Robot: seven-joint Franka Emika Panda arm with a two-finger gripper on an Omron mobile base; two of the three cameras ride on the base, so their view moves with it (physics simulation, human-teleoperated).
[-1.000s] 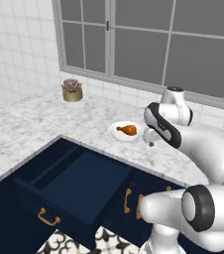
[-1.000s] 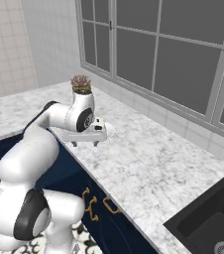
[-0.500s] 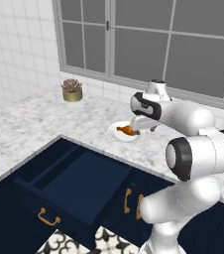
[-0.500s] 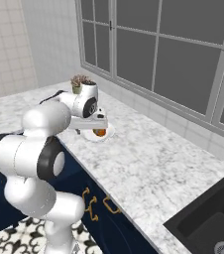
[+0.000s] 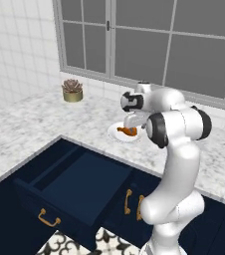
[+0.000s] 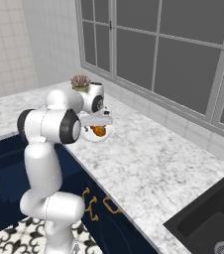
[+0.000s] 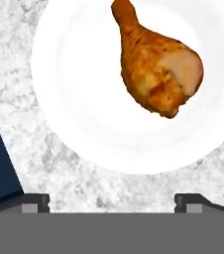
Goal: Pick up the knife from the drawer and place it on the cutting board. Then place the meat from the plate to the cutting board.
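Since a second ago my arm has shifted a little over the marble counter, and my claw [image 5: 130, 124] now hangs low above the small round white plate [image 5: 115, 135], right of centre in the left base view and left of centre in the right base view [image 6: 100, 124]. Along my fingers, the plate [image 7: 74, 99] takes up most of the upper frame, and the orange-brown chicken drumstick [image 7: 156, 69] lies on it in the upper right, thin bone end toward the top edge, thick end toward the right. My two dark fingertips [image 7: 34, 201] sit far apart at the lower left and lower right corners, so the claw is spread wide with nothing between the tips, and both tips show over bare grey-veined marble countertop [image 7: 69, 178] just below the plate's rim, not over the meat. A strip of navy cabinet edge shows at the lower left. In the left base view the wide navy-blue drawer box [image 5: 79, 187] with its curved brass handle [image 5: 49, 218] stands pulled out in the lower left; I can see its inside, and it is empty. A small potted succulent [image 5: 72, 90] stands by the window at upper left.
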